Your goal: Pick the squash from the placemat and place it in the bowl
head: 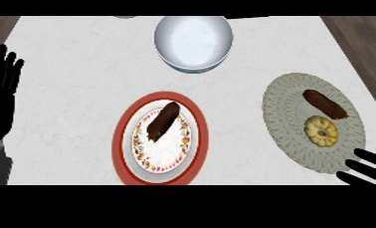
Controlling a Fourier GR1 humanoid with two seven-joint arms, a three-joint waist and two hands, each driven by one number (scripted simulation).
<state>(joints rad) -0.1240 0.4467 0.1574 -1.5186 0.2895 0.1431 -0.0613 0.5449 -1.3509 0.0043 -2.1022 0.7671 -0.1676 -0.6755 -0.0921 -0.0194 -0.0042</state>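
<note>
The squash (322, 130) is small, yellow and scalloped. It lies on a round grey-green placemat (290, 103) at the right, beside a dark brown sausage-shaped item (325, 104). The white bowl (194, 43) stands at the far middle of the counter with nothing in it. My right hand (362, 178) comes in at the lower right corner with straight fingers, just over the placemat's near edge and a little short of the squash. My left hand (7, 97) rests open at the left edge, fingers up.
A red round mat (123, 137) in the near middle carries a flowered plate (175, 148) with a dark brown oblong food item (163, 121) on it. The white marble counter (81, 62) ends at dark wood strips at the far left and right.
</note>
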